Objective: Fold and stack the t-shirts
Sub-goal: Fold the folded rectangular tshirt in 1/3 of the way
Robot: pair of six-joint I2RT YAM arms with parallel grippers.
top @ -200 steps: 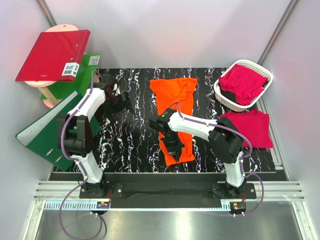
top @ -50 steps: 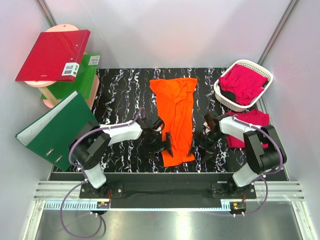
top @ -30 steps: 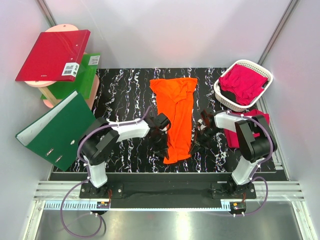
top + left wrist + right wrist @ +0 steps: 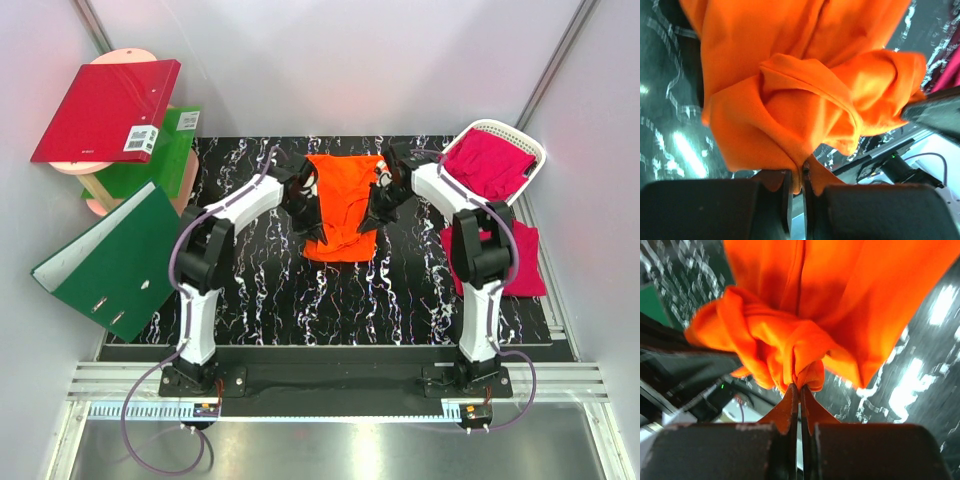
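Note:
The bright orange t-shirt point(image 4: 342, 210) lies at the far middle of the black marbled table, its near half doubled over toward the collar end. My left gripper point(image 4: 303, 200) stands at the shirt's left edge and my right gripper point(image 4: 383, 197) at its right edge. In the left wrist view the left gripper point(image 4: 799, 182) has a bunched orange hem point(image 4: 790, 130) between nearly closed jaws. In the right wrist view the right gripper point(image 4: 800, 390) is shut tight on a wad of orange cloth point(image 4: 805, 360). One magenta-pink t-shirt point(image 4: 520, 258) lies flat at the right; another point(image 4: 488, 165) fills the basket.
A white lattice basket point(image 4: 502, 127) stands at the far right corner. A red binder point(image 4: 105, 110) and a green binder point(image 4: 150, 170) rest on a wooden stand at the far left. A large green binder point(image 4: 105, 262) leans at the table's left edge.
Both grippers have travelled from the shirt's near end to about its middle, carrying the orange hem with them, so the long shirt now lies folded short. The left jaws have eased slightly.

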